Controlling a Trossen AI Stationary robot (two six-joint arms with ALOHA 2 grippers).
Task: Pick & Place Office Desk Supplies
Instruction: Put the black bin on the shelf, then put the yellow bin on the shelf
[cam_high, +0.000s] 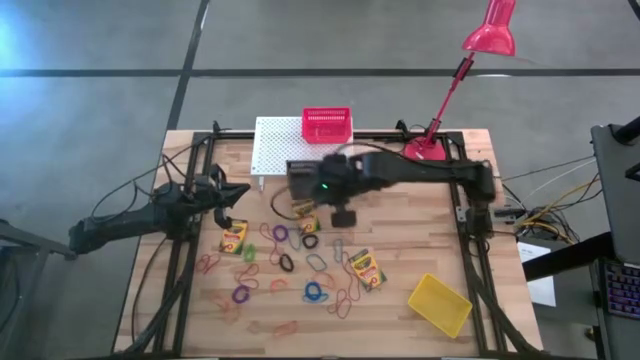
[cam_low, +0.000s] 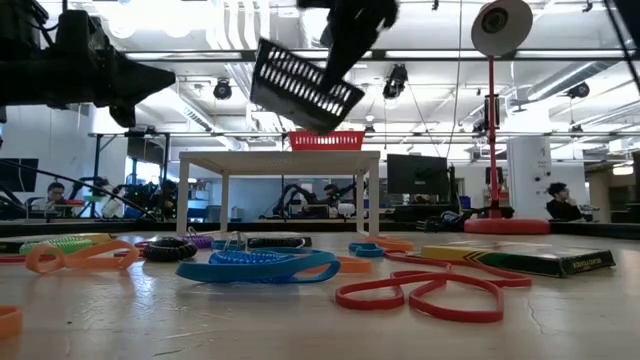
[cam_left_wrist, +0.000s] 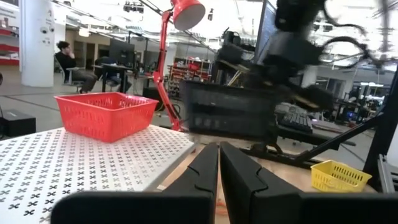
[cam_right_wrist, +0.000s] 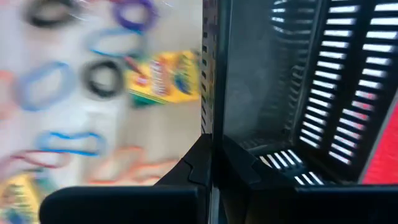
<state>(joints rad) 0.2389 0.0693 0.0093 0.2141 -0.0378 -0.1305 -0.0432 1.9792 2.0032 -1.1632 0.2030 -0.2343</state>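
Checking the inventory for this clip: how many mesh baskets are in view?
3: red basket on the white perforated stand; yellow basket at the table's near right; black basket held in the air by the right gripper.

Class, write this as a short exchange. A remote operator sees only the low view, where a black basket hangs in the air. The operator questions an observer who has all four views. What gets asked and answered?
Operator: Which arm has the black basket up there?
Observer: The right one; the right claw is shut on the basket's wall.
Operator: I see no yellow basket. Is there one?
Observer: Yes, the yellow basket sits on the table near its right edge.
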